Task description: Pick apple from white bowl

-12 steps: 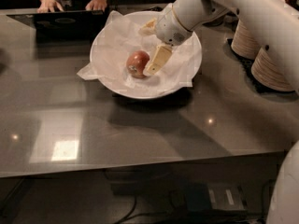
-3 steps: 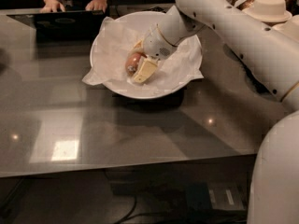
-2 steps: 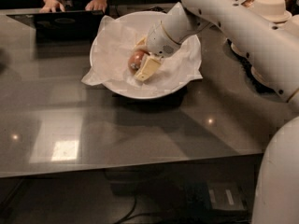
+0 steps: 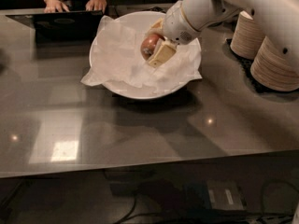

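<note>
The white bowl (image 4: pixel 140 90), lined with crumpled white paper, stands on the grey table near its back middle. The reddish-orange apple (image 4: pixel 149 45) sits between the two beige fingers of my gripper (image 4: pixel 155 45), which reaches in from the right on the white arm. The gripper is shut on the apple and holds it over the bowl's right half, slightly above the paper. The near finger (image 4: pixel 161 54) covers part of the apple's right side.
Stacks of beige paper plates (image 4: pixel 275 62) and bowls (image 4: pixel 246 34) stand at the right edge. A dark laptop (image 4: pixel 58 24) with a person's hands (image 4: pixel 77 4) on it is at the back left. The grey tabletop (image 4: pixel 117 129) extends to the front.
The gripper closed around the apple and has risen a little and shifted right with it; four seconds ago the apple lay on the paper beside the fingers.
</note>
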Available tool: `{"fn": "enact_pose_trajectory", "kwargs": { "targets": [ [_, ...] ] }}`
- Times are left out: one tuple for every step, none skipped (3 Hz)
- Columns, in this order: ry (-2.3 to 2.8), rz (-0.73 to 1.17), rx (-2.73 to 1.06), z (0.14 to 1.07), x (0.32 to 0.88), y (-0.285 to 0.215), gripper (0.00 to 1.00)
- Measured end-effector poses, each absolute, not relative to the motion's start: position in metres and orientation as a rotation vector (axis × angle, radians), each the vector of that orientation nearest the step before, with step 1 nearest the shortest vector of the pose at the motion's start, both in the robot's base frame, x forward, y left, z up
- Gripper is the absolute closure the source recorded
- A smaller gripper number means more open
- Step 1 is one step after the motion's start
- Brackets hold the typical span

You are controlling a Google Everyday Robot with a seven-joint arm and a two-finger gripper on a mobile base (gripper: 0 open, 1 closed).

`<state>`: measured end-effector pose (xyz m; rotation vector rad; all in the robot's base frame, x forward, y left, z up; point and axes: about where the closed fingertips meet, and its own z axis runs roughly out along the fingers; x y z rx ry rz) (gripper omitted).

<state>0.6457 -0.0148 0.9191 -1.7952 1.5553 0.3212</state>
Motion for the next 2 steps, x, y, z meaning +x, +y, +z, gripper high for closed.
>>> {"fn": "enact_pose_trajectory", "kwargs": {
  "targets": [
    [1.548, 0.269, -1.696, 0.9559, 0.6067, -0.0634, 1.0],
    [1.551, 0.267, -1.692, 0.956, 0.6061, -0.0661, 1.0]
  ]
}}
